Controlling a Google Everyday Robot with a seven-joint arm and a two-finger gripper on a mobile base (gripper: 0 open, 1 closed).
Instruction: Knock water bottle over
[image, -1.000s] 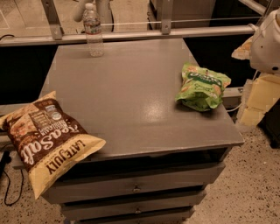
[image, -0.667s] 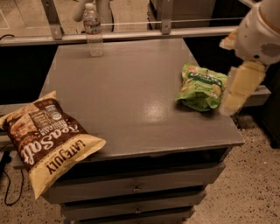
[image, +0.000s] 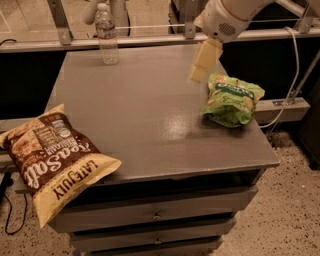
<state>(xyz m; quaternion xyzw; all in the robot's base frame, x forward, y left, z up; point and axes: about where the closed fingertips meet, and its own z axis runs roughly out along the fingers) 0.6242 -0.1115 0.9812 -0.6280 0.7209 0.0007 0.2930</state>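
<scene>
The water bottle (image: 106, 34) is a small clear ribbed bottle with a white cap and a red-and-white label band. It stands upright at the far left corner of the grey table (image: 145, 110). My gripper (image: 204, 62) hangs from the white arm above the table's far right part, just left of and above the green bag. It is well to the right of the bottle and touches nothing.
A green chip bag (image: 232, 99) lies near the table's right edge. A brown and yellow chip bag (image: 52, 155) overhangs the front left corner. Drawers sit below the tabletop. A metal rail (image: 150, 37) runs behind the table.
The arm has swung left from beyond the table's right edge to above the table, past the green bag. The bottle and both bags have not moved.
</scene>
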